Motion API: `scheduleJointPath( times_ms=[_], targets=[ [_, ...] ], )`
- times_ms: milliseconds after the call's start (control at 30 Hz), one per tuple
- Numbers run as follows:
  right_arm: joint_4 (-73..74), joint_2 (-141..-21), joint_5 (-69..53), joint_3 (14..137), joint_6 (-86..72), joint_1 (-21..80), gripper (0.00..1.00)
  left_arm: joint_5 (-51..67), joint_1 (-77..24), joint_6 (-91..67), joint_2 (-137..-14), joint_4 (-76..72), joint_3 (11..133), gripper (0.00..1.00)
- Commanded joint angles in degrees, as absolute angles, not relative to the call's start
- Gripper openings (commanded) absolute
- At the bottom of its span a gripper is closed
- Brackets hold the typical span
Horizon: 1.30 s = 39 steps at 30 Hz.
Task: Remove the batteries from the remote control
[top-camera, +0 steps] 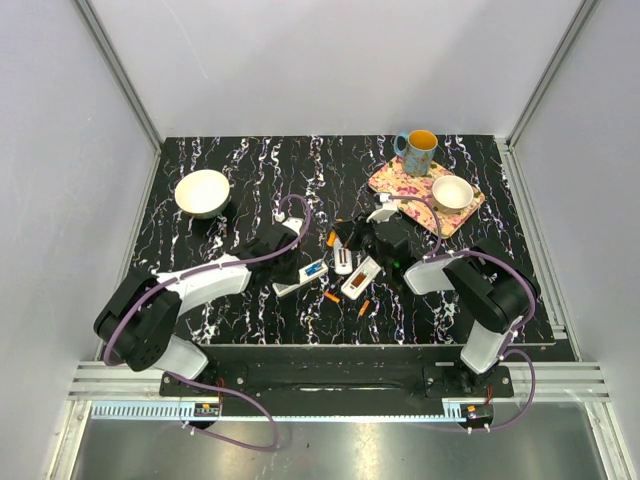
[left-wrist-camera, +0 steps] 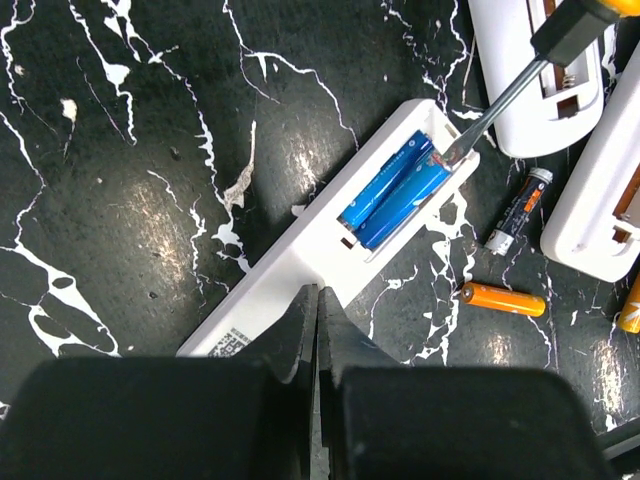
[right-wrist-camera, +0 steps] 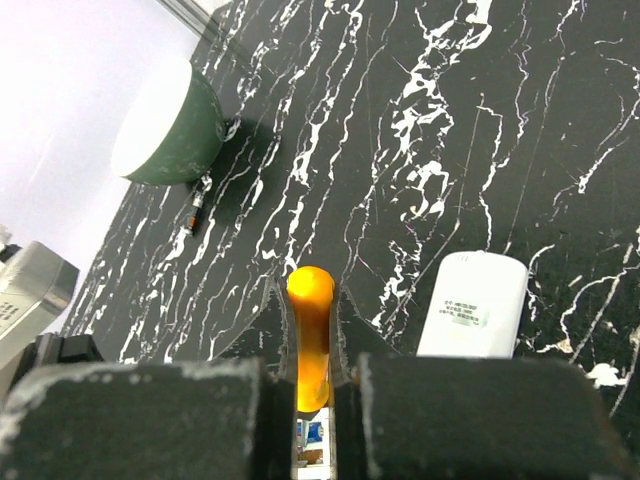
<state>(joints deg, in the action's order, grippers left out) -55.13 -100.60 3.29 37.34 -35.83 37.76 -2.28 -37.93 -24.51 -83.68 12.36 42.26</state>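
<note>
The remote (left-wrist-camera: 300, 250) lies slantwise on the bench (left-wrist-camera: 120, 200), back up. Its compartment is open, with 2 blue batteries (left-wrist-camera: 393, 192) side by side inside. The left gripper (left-wrist-camera: 318, 298) is fully closed with nothing between its fingers. Its tips are over the remote's near end; whether they press on it I cannot tell.

The right gripper (right-wrist-camera: 311, 300) is clamped on the orange handle of a screwdriver (right-wrist-camera: 310, 335). In the left wrist view the steel shaft slants down from the upper right. Its tip sits at the far end of the blue batteries, at the compartment's edge.

2 other remotes (left-wrist-camera: 540, 90) lie just to the right, backs up, with their compartments open. 3 loose batteries lie on the bench near them. A dark-and-orange one (left-wrist-camera: 519, 210) is just beside the open end of the remote. An orange one (left-wrist-camera: 503, 298) lies a little nearer the camera, and a third (left-wrist-camera: 630, 305) is cut off at the right edge.

In the top view a bowl (top-camera: 203, 193) stands at the far left, well apart from the remotes. At the far right a mug (top-camera: 417, 152) and a small bowl (top-camera: 452, 192) stand on a floral board (top-camera: 395, 180).
</note>
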Motion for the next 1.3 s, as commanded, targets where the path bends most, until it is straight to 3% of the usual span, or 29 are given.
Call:
scheduleJointPath(
  times_ms=[0, 700, 1267],
  targets=[
    [-59.24, -100.46, -2.63, 39.2, -40.52, 38.76, 0.0, -2.2, -37.27, -24.26, -87.62, 18.46, 41.13, 0.0],
    [-58.54, -104.41, -4.57, 40.96, -41.84, 40.08, 0.0, -2.37, -37.0, -24.17, -87.98, 18.98, 41.57, 0.0],
    [-57.13, -100.2, -1.23, 39.29, -37.89, 40.08, 0.0, -2.11, -36.83, -23.91, -87.98, 18.98, 41.57, 0.0]
  ],
)
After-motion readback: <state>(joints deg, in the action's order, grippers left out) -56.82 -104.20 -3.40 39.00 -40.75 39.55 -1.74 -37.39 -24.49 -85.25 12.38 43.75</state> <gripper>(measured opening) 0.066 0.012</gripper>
